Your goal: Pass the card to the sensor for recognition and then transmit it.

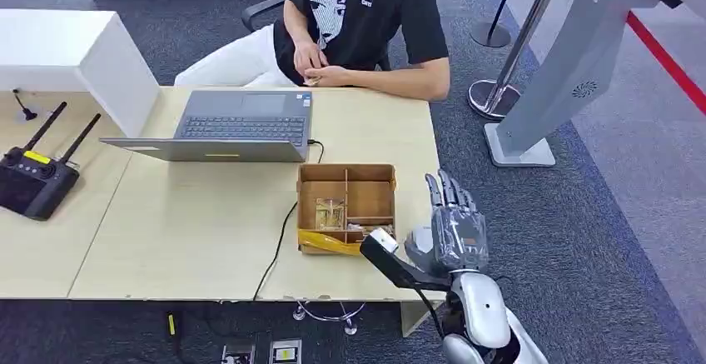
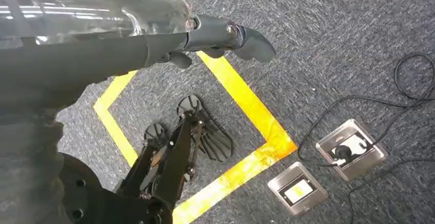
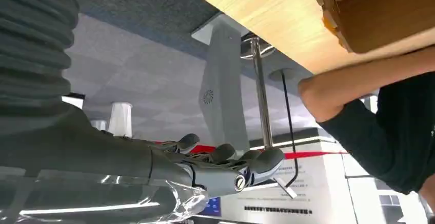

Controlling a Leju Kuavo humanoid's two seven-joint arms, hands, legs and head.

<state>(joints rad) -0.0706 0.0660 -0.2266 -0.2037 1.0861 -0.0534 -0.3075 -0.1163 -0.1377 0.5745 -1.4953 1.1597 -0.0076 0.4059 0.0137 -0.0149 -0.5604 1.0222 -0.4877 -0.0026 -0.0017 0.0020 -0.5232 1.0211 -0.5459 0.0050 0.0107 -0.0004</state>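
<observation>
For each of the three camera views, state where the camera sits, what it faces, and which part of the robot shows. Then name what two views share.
Head view: high on the body, looking down at the table; right hand shows.
Left wrist view: behind the hanging left hand, facing carpet.
Right wrist view: behind the right hand, facing across the room.
Shared: wooden box, head and right wrist views.

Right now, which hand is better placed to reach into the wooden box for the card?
The right hand, probably. It is raised, open, beside the wooden box at the table's edge. The left hand hangs low over the floor.
</observation>
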